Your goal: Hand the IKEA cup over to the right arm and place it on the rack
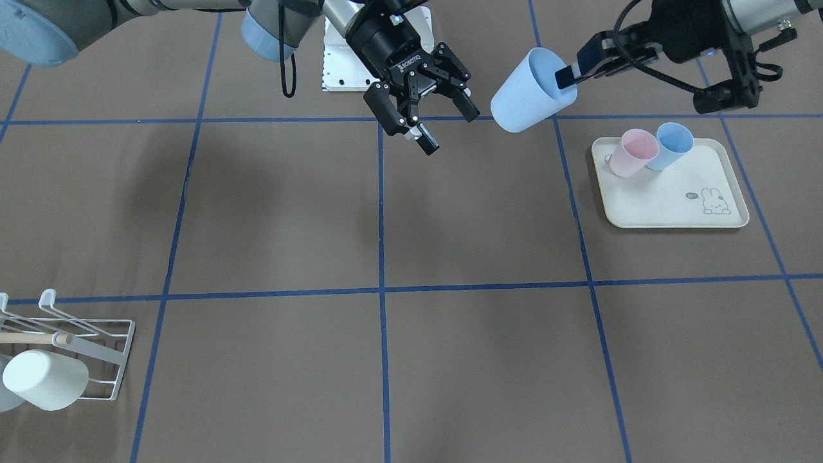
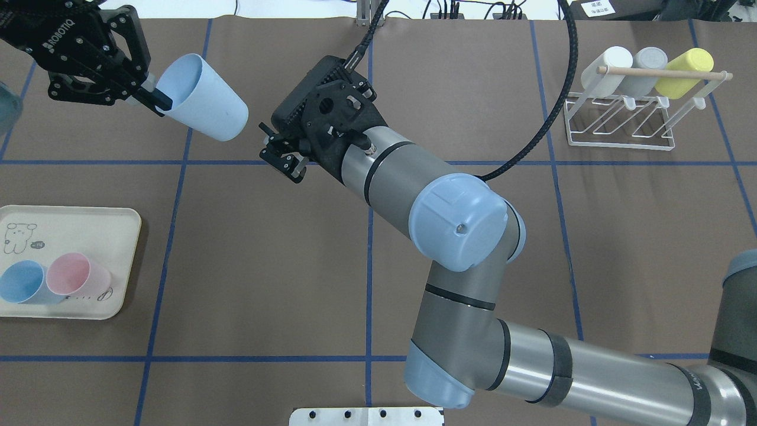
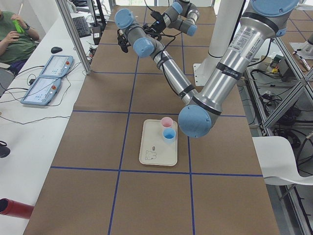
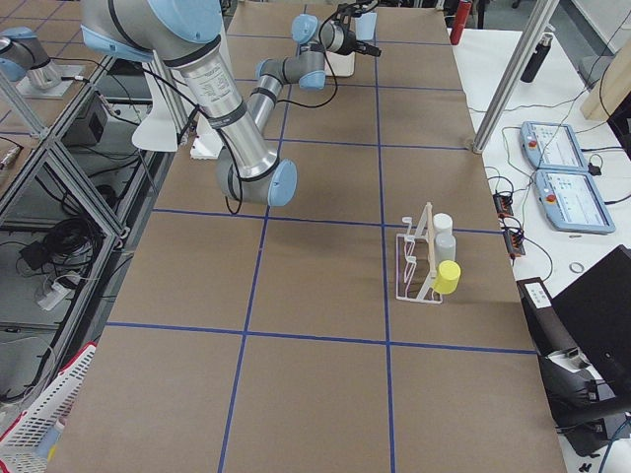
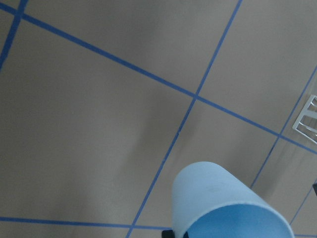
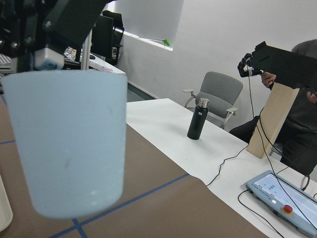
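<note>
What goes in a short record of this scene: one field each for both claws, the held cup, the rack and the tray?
left claw: shut on the rim of the light blue cup
light blue cup: tilted in the air, base towards the right claw
right claw: open, near the cup's base, not touching
rack: holds white cup, grey cup, yellow cup
tray: one pink cup, one blue cup
</note>
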You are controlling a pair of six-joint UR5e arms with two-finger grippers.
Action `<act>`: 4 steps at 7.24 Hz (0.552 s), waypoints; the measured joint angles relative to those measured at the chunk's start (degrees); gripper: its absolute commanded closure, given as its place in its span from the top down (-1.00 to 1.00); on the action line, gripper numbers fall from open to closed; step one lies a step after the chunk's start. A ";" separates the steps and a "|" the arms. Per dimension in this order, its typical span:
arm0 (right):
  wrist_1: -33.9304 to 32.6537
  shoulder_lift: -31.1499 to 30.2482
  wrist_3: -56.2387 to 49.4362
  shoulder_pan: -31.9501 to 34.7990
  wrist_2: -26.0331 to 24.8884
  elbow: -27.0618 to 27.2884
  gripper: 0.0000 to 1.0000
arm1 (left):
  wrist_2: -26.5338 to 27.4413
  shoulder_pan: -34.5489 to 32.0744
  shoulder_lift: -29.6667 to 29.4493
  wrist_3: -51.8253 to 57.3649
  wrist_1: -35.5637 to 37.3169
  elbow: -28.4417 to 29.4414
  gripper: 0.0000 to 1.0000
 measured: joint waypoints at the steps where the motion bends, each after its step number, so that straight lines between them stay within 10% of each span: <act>1: 1.76 -0.02 -1.77 -0.69 -0.22 -0.25 0.93 | -1.15 -0.05 -0.15 -0.46 -0.30 -0.02 -1.00; 4: 4.55 -0.16 -4.90 -3.22 -1.71 -0.23 0.93 | -2.80 -0.18 -0.30 -0.77 -0.49 0.02 -1.00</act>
